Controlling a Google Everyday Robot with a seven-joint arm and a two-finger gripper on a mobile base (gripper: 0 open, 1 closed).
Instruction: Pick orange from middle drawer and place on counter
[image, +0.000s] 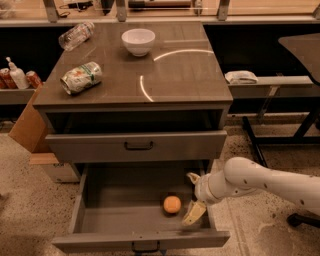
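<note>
The orange (172, 204) lies on the grey floor of the open middle drawer (120, 210), right of its centre. My gripper (192, 196) is inside the drawer at its right side, just right of the orange and not touching it. Its two pale fingers are spread apart, one up near the drawer's back right, one down near the front. It holds nothing. The white arm (265, 182) reaches in from the right. The counter (135, 70) is the glossy brown-grey top above, with curved white reflections.
On the counter stand a white bowl (138, 41), a crushed can (81, 77) on its side and a clear plastic bottle (75, 35) lying down. The upper drawer (137, 145) is shut. A cardboard box (27, 125) stands left; a bench with a white cloth (241, 77) is right.
</note>
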